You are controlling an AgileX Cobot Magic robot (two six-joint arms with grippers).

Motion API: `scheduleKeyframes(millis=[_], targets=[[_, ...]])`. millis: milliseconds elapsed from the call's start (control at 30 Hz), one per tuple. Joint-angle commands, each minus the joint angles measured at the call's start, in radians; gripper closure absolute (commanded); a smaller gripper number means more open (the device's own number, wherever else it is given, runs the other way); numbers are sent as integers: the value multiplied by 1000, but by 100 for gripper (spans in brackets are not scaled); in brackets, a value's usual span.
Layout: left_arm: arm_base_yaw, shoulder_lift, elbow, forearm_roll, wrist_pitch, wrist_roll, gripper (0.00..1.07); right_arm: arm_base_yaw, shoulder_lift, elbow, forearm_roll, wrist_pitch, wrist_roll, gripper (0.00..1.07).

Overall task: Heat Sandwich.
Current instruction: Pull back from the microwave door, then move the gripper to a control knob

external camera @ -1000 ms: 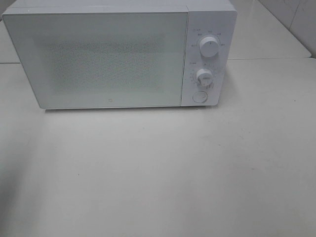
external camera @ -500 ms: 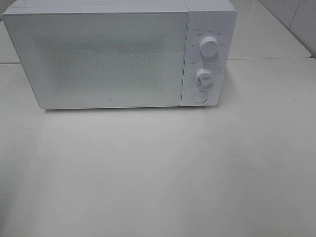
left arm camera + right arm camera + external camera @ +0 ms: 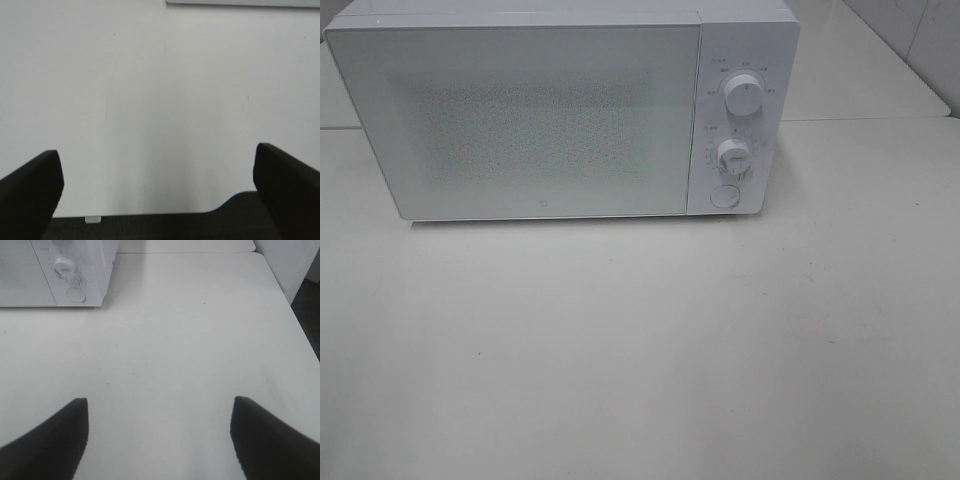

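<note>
The sandwich is not in any view. A white microwave [image 3: 520,110] stands at the back of the table with its door shut; its two knobs [image 3: 744,97] and round button are on its right side. It also shows in the right wrist view [image 3: 55,270]. My left gripper [image 3: 157,172] is open and empty over bare table near its front edge. My right gripper [image 3: 159,427] is open and empty over the table, to the right of and nearer than the microwave. Neither gripper shows in the exterior high view.
The white table [image 3: 640,340] stretches in front of the microwave. Its right edge [image 3: 300,325] shows in the right wrist view with dark floor beyond. A second table surface [image 3: 860,60] lies behind, to the right of the microwave.
</note>
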Motion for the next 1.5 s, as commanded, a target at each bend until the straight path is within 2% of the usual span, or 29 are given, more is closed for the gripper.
scheduleKeyframes(millis=[33,367,1500], targets=[[2,-86,4,-17,-1,-7,9,-8,-28,1,1,-15,-7,32],[2,-286,4,-19,-3,-7,9,-8,-28,1,1,-15,-7,32],[2,-275,7,-22,-2,-7,9,-7,-24,1,1,-15,-7,32]])
